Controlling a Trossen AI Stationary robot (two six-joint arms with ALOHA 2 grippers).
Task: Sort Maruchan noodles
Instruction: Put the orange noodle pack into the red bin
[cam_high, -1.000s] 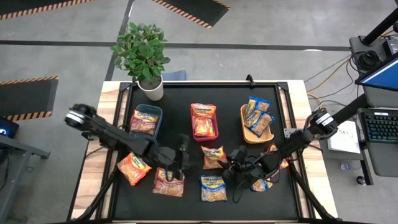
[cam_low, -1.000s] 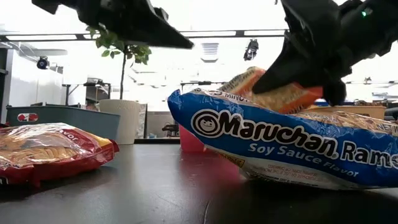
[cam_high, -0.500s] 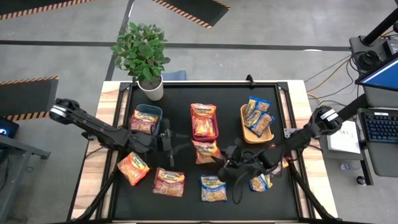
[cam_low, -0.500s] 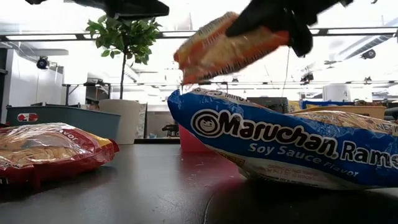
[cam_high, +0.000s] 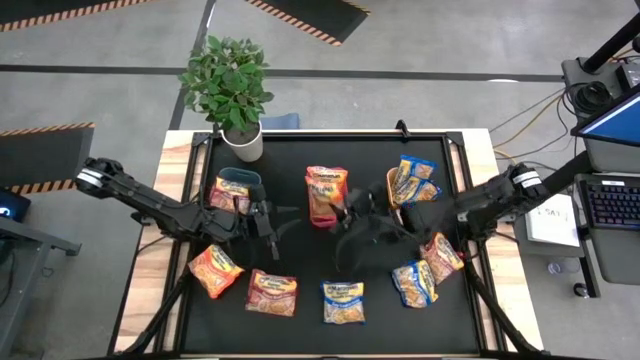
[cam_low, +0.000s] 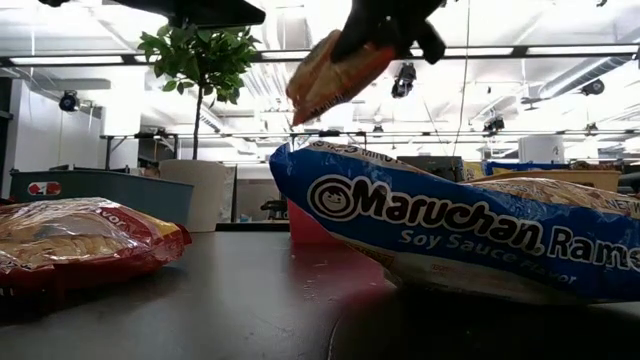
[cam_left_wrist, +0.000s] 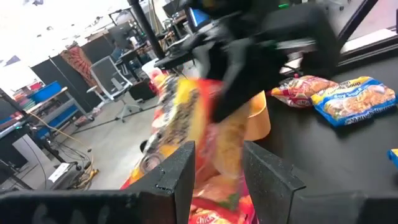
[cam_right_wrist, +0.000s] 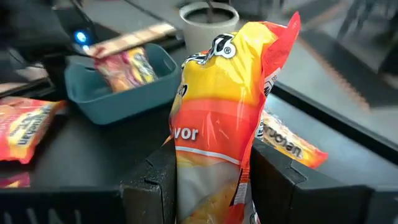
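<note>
My right gripper (cam_high: 345, 208) is shut on an orange Maruchan noodle packet (cam_high: 325, 192) and holds it in the air over the red bin (cam_high: 320, 222), which has a packet in it. My left gripper (cam_high: 280, 215) stands open and empty just right of the teal bin (cam_high: 238, 178), where a red-pink packet lies. The tan bin (cam_high: 400, 215) holds blue-and-yellow packets. Lying flat on the black mat are a red-pink packet (cam_high: 214, 270), another (cam_high: 272, 292), a blue one (cam_high: 343, 302), a second blue one (cam_high: 413, 283) and an orange-red one (cam_high: 440, 255). My right gripper pinches the orange packet between its two fingers (cam_right_wrist: 155, 180), one on each side of the packet's end nearest the wrist (cam_right_wrist: 211, 180). The rest of the packet sticks out past the fingertips. It is lifted clear and slants down from the gripper (cam_low: 335, 75).
A potted plant (cam_high: 232, 90) stands at the table's far left corner. The wooden table edges (cam_high: 150, 270) frame the black mat. A blue packet (cam_low: 450, 235) lies close in front of the low camera and hides much of the right side.
My right gripper has lifted the orange packet off the mat's middle and carried it up and toward the far edge, over the red bin. My left gripper has risen and drawn back from the near red-pink packet toward the teal bin; that packet stays flat.
</note>
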